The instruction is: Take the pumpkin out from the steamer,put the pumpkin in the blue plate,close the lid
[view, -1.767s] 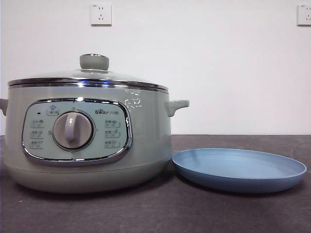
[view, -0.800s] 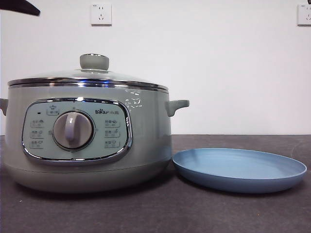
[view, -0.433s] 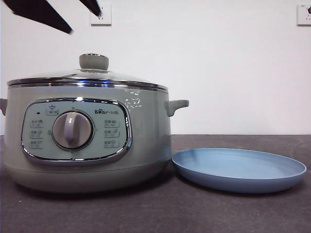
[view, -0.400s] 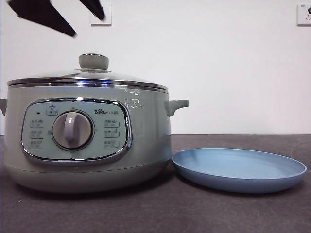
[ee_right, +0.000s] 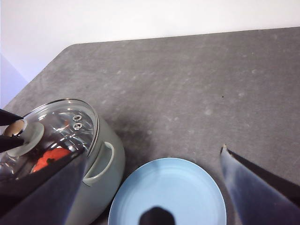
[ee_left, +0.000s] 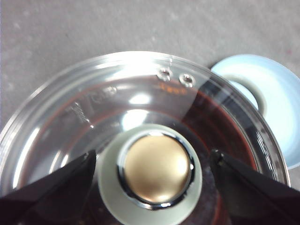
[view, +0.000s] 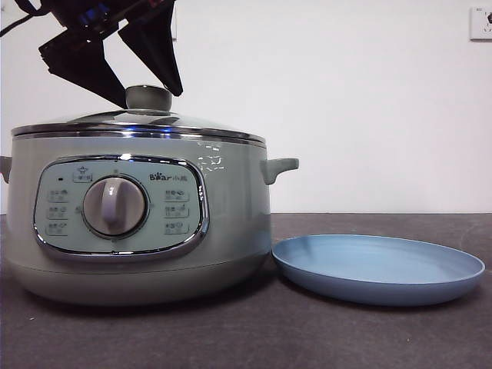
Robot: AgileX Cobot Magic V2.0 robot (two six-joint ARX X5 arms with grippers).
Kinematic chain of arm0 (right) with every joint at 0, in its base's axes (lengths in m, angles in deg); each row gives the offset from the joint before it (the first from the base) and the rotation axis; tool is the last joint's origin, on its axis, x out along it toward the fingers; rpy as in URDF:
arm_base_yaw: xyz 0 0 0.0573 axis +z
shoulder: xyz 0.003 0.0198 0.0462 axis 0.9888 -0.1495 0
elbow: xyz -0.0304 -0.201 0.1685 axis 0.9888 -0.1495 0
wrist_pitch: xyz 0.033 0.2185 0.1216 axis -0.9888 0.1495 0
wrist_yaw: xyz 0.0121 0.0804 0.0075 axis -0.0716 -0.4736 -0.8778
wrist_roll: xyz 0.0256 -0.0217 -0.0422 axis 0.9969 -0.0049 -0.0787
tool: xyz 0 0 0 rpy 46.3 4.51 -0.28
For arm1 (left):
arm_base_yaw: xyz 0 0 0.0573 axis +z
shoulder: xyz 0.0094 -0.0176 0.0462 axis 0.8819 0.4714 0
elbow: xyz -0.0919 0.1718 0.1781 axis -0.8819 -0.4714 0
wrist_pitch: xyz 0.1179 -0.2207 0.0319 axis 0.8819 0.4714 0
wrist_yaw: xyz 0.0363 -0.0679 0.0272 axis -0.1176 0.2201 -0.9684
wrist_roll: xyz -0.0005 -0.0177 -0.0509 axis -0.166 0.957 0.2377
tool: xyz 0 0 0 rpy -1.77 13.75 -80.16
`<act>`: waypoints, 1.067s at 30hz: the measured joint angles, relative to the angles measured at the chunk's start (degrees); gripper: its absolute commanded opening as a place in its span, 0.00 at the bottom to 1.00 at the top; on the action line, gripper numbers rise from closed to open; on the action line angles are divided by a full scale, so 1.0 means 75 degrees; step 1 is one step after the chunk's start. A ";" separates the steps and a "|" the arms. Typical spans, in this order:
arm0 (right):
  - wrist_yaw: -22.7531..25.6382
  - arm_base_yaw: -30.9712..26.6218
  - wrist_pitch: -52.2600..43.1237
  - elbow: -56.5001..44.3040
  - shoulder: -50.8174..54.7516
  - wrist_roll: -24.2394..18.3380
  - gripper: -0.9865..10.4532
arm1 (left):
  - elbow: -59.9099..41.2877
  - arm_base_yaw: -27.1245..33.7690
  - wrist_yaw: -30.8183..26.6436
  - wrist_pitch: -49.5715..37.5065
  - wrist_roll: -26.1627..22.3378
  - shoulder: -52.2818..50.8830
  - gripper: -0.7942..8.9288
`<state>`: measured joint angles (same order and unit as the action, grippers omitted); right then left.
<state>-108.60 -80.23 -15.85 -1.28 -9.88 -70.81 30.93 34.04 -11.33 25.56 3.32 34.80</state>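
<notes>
The sage-green steamer (view: 138,223) stands at the left with the glass lid (view: 138,123) on it. My left gripper (view: 147,94) hangs over the lid, open, with one jaw on each side of the lid's knob (view: 148,98) and not closed on it. The left wrist view shows the knob (ee_left: 154,173) between the jaws. The pumpkin (ee_right: 49,157) shows as an orange-red shape through the lid glass (ee_right: 56,124). The blue plate (view: 378,269) lies empty to the right of the steamer. My right gripper (ee_right: 154,154) is open, high above the plate (ee_right: 168,192).
The steamer's side handle (view: 278,167) points toward the plate, whose rim lies close to the steamer's base. A white wall with outlets (view: 480,23) stands behind the dark grey table (view: 246,338).
My left gripper has come down from the top left corner to the lid's knob, jaws open on either side of it. Steamer, lid and plate have not moved.
</notes>
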 measured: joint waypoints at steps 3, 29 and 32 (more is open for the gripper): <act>0.0000 0.0000 0.0003 0.0000 0.0000 0.0000 0.50 | 0.0000 -0.0041 -0.0006 0.0067 -0.0020 0.0000 0.50; -0.0064 0.0105 0.0344 0.0000 0.0000 0.0157 0.50 | -0.0029 -0.0050 -0.0251 -0.0044 -0.0399 -0.0172 0.07; -0.0219 0.0347 0.0312 0.0000 0.0000 0.0152 0.50 | -0.0020 -0.0061 -0.0627 -0.0082 -0.0402 -0.0577 0.07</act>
<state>-110.24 -77.63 -13.51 -1.28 -9.88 -69.67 30.78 33.58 -16.02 24.94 0.30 30.47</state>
